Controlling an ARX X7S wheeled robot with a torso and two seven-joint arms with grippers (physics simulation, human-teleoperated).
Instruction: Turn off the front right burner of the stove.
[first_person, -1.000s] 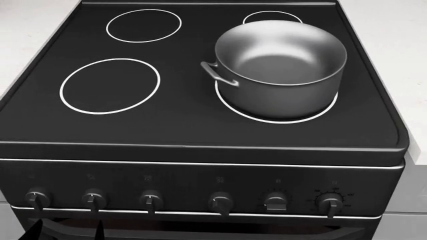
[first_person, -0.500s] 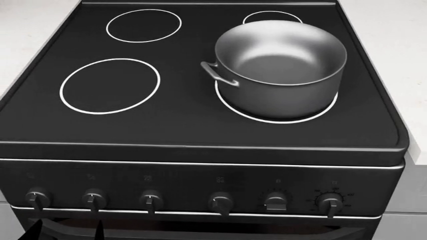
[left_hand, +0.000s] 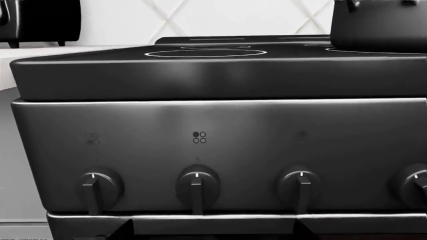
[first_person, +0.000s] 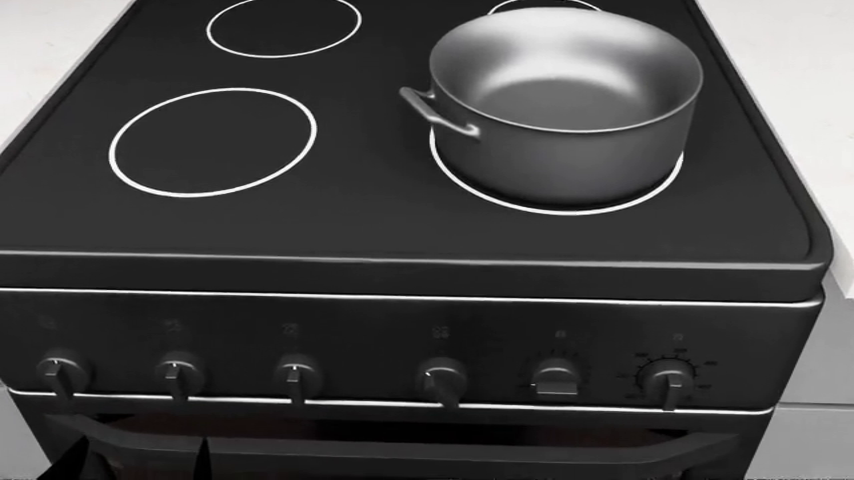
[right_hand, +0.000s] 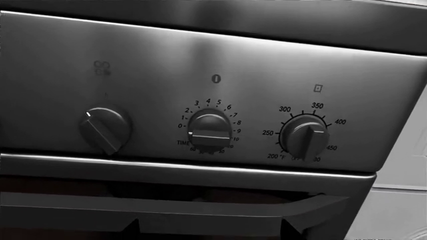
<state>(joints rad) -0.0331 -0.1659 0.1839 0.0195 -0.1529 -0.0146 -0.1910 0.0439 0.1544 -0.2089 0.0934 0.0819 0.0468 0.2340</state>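
On front right burner (first_person: 561, 205), empty steel pot (first_person: 567, 105)

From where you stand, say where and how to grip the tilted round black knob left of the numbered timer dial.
Pinch the raised bar across the tilted round black knob, a finger on each flat side, coming straight at the black stove's front. The bar slants; roll the jaws to match.
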